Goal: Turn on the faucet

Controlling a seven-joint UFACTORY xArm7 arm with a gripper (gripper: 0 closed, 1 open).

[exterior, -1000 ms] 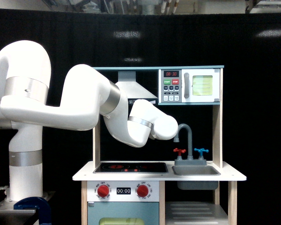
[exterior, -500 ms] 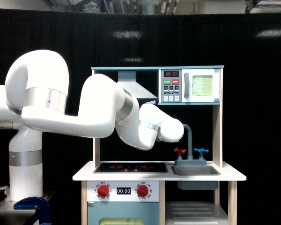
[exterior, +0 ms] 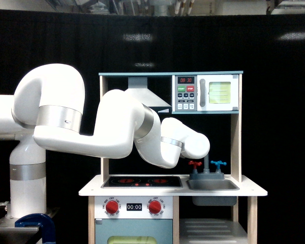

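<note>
This is a robot lab or test stage, not a real kitchen. A black curtain (exterior: 274, 127) hangs behind everything, and ceiling lights and ductwork (exterior: 157, 6) show above its top edge. A white arm (exterior: 91, 132) stands on a pedestal (exterior: 26, 188) at the exterior view's left. In front of the curtain stands a wooden toy kitchen (exterior: 173, 190) with a painted microwave (exterior: 206, 92), hood (exterior: 145, 96), stove (exterior: 142, 181) and small sink (exterior: 213, 185).
</note>
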